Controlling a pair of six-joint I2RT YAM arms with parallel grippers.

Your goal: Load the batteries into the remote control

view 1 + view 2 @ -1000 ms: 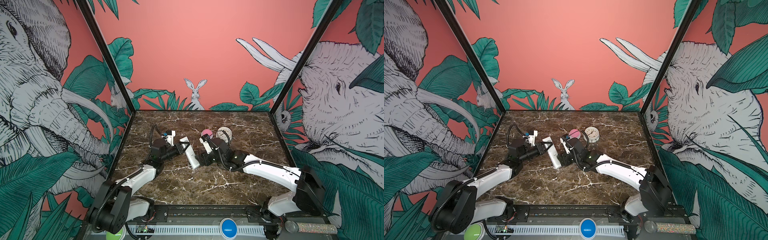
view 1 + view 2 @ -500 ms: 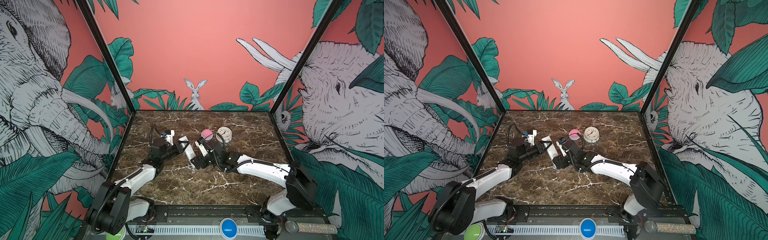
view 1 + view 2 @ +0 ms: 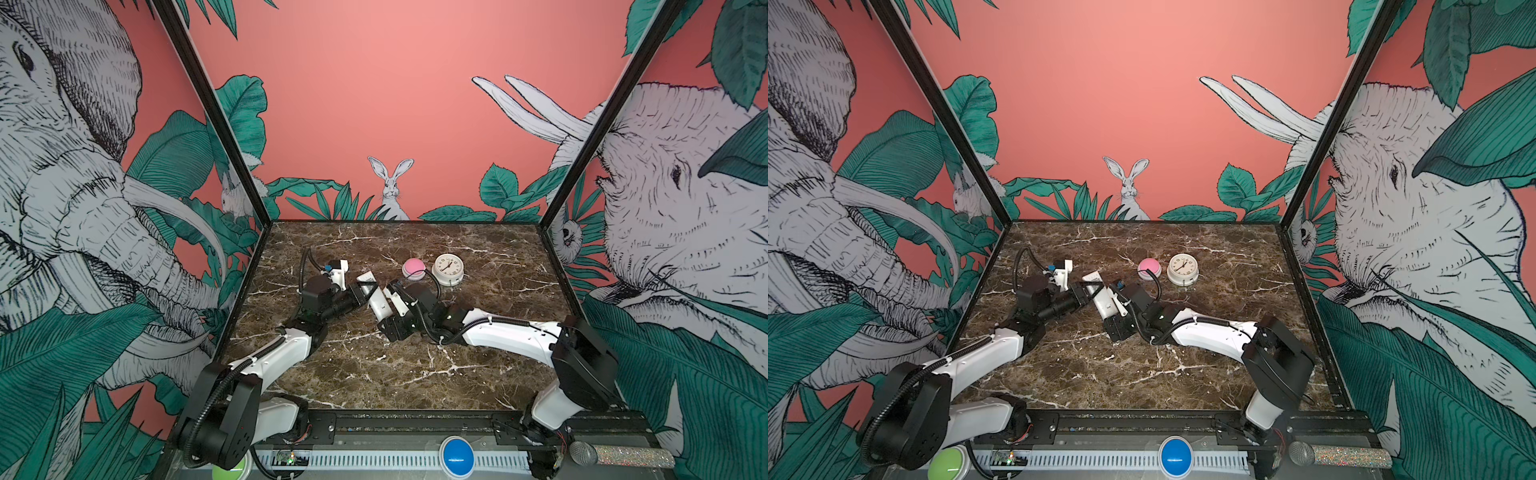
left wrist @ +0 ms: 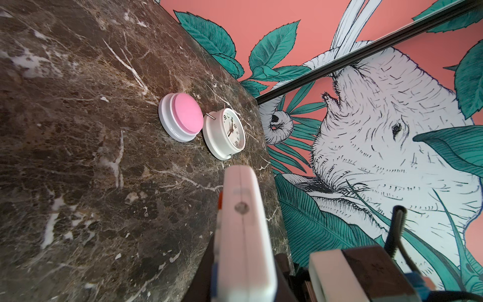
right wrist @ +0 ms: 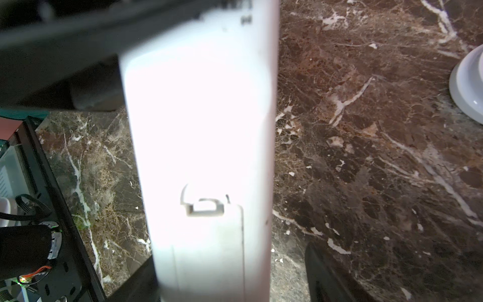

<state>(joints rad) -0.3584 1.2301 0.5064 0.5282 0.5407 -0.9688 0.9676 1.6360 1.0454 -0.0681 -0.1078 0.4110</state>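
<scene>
Mid-frame, left gripper (image 3: pixel 367 289) clamps the remote control (image 3: pixel 380 305); right gripper (image 5: pixel 228 253) straddles it, fingers (image 5: pixel 329 274) apart — battery cover (image 5: pixel 209 248) probably needs unlatching.

Three coral-pink walls (image 3: pixel 374 91) box me in, printed with teal leaves (image 3: pixel 243 112): an elephant (image 3: pixel 75 199) on the left, another grey beast (image 3: pixel 673 199) on the right, a rabbit (image 3: pixel 390 187) on the far one (ears up). Black posts (image 3: pixel 218 124) mark the far corners. Beneath, brown marble tabletop (image 3: pixel 415 374), white-veined, evenly lit.
</scene>
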